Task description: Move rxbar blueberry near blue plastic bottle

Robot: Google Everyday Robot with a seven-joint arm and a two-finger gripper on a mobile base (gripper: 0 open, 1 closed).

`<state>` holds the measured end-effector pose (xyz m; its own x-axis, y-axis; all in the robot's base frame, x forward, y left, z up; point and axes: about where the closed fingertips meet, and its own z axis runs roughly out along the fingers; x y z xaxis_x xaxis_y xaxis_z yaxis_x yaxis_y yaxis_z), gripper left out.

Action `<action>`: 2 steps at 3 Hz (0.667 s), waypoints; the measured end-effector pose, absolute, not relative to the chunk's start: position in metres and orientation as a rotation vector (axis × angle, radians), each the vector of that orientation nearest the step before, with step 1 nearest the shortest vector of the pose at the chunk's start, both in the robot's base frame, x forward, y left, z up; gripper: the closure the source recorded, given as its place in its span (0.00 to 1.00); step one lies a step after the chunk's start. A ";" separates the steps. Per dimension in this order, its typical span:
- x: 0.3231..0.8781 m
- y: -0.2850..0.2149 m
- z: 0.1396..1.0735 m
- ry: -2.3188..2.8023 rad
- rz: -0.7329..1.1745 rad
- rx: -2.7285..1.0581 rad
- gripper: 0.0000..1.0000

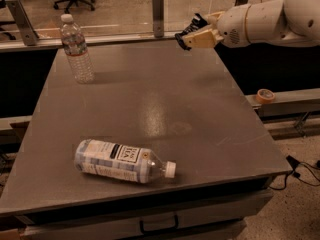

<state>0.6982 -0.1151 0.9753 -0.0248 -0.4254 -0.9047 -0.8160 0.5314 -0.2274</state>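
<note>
Blue plastic bottle: nearest to us, lower left of the frame, lying flat on the grey table, white cap pointing right.
Bottle's long axis: runs left to right across the frame, dipping slightly towards the cap end.
Ground between: a long bare stretch of tabletop; bottle and claw are well apart.
The relation that counts: the bottle lies down and to the left of the claw, a diagonal from upper right to lower left.
Gripper: upper right of the frame, hanging above the table's far edge.
Claw state: pinched together on a small dark flat thing, touching nothing else.
Rxbar blueberry: that dark thing, I'd judge, held up off the table in the fingers.
Clear water bottle: upright, far upper left, away from that diagonal.
</note>
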 end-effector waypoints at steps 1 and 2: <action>0.686 -0.106 0.953 1.687 0.495 -1.129 1.00; 0.662 -0.100 0.938 1.721 0.550 -1.183 1.00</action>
<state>0.6616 -0.0999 0.9382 -0.0889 -0.4671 -0.8797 -0.8907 0.4325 -0.1396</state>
